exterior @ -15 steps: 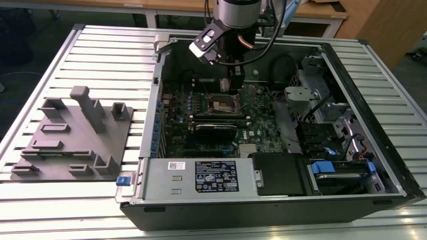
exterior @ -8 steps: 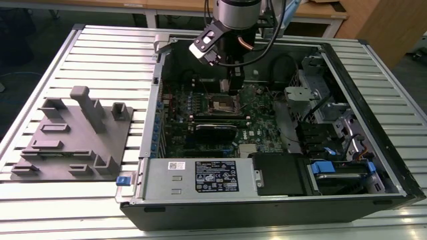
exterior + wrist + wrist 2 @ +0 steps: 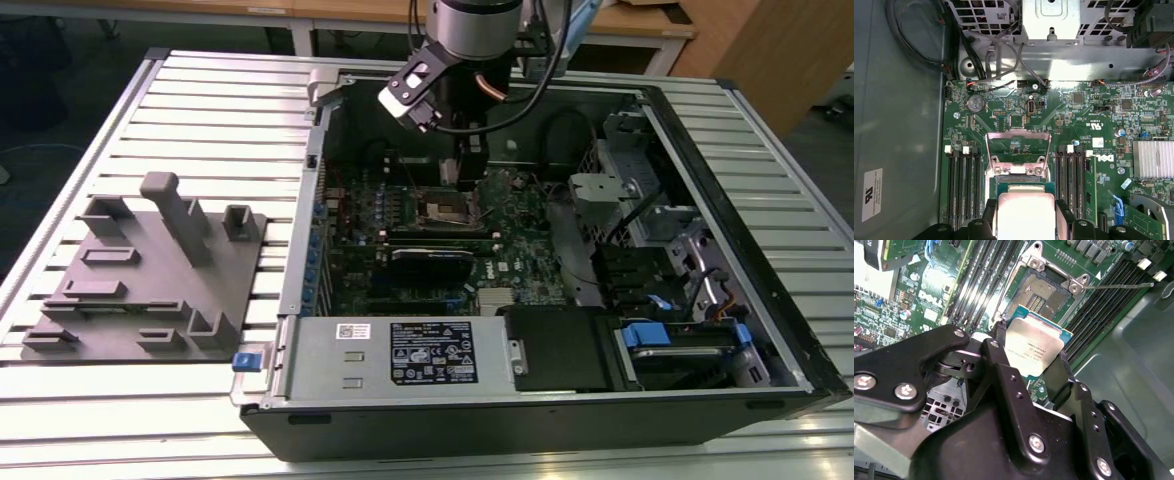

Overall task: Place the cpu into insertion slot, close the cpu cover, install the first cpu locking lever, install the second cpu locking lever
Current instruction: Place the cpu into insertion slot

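I've got the gripper (image 3: 1031, 359) clamped on the cpu (image 3: 1036, 342) by its edges, hanging just over the insertion slot (image 3: 1046, 295), not seated yet. W/ the cpu cover (image 3: 1018, 145) flipped open at slot's edge.

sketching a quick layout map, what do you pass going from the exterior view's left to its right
grey moulded fixture → small blue clip → insertion slot → silver metal bracket → wooden cabinet
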Controlling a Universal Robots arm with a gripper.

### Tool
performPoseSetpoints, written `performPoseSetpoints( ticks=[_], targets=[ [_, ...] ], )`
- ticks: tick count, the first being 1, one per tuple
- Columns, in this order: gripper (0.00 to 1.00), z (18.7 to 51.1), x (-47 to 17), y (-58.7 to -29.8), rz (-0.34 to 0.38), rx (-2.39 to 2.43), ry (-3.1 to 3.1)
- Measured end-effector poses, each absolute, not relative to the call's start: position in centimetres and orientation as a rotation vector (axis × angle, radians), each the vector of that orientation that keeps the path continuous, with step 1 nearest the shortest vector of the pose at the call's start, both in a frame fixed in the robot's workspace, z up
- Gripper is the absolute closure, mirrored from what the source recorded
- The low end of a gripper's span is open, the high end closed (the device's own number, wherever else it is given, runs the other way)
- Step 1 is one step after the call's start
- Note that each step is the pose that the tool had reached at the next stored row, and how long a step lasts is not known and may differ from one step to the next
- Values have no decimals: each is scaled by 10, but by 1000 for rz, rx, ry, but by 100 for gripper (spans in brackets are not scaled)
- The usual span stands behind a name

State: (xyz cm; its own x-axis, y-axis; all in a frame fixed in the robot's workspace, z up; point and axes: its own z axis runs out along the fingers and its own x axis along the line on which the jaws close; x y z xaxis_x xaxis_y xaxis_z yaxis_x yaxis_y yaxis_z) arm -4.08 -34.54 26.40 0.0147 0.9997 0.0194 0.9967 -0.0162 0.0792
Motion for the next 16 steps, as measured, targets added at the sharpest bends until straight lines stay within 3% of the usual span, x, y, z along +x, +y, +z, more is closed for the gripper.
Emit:
performPoseSetpoints(
  ticks=[16],
  targets=[
    [46,260,-41,-345,108,2207,2173]
  ],
)
